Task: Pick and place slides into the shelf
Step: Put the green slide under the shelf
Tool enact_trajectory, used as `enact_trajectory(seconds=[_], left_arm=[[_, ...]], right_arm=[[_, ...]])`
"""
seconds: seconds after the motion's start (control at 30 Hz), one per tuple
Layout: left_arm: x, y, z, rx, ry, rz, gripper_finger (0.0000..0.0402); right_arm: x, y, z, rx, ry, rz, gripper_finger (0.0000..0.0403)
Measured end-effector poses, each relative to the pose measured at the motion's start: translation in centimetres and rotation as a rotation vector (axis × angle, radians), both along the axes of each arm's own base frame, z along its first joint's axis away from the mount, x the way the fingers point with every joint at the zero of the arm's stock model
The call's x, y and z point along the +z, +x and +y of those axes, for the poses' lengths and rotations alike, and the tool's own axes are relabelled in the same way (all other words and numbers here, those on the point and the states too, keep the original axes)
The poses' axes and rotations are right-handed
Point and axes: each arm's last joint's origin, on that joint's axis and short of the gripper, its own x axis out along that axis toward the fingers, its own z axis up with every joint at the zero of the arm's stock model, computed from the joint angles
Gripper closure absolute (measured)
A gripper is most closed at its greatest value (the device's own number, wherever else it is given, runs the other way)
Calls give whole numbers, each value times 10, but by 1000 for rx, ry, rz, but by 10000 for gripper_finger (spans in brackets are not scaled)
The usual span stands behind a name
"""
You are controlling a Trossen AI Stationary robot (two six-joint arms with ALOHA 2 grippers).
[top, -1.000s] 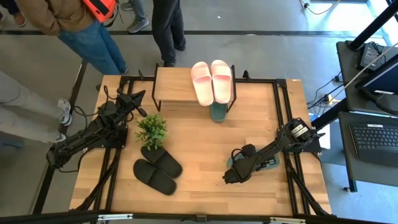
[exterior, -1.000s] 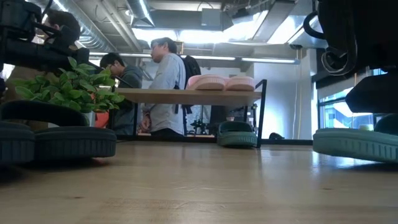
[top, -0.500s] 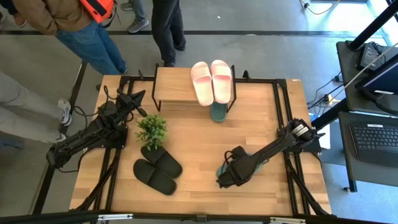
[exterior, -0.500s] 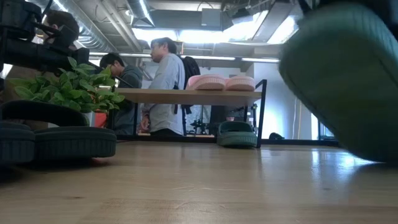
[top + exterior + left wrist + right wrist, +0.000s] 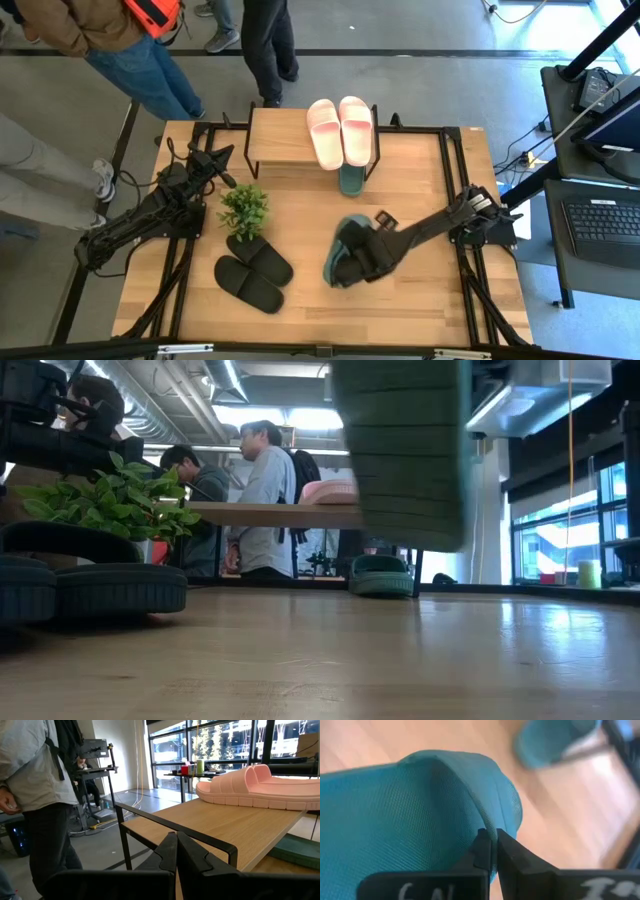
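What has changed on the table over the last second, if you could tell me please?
The right gripper, shut on a green slide, has lifted it off the table's right side and carried it toward the middle. The left gripper stayed shut near the plant; the pink slides on the shelf, the green slide beneath it and the black slides have not moved.

i saw my right gripper's dark fingers (image 5: 490, 851) pinched on the teal rubber slide's strap (image 5: 420, 815); another teal slide (image 5: 552, 740) lay beyond on the wooden table (image 5: 560, 815).
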Motion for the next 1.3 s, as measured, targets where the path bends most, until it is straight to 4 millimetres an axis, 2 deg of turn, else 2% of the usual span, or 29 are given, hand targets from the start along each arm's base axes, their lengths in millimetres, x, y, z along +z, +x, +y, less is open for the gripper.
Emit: enact_trajectory(seconds=[0.33, 0.67, 0.87, 1.1, 1.3], left_arm=[[0, 0, 0, 0, 1, 1, 401], [0, 0, 0, 0, 1, 3, 401], [0, 0, 0, 0, -1, 6, 401], [0, 0, 0, 0, -2, 7, 401], [0, 0, 0, 1, -1, 7, 401]], right_arm=[[3, 44, -51, 286, -89, -20, 390], [-2, 65, -85, 365, -139, -20, 390], [-20, 75, -96, 338, -234, 38, 390], [-50, 86, -108, 305, -269, 106, 390], [-66, 91, -119, 297, -293, 160, 390]])
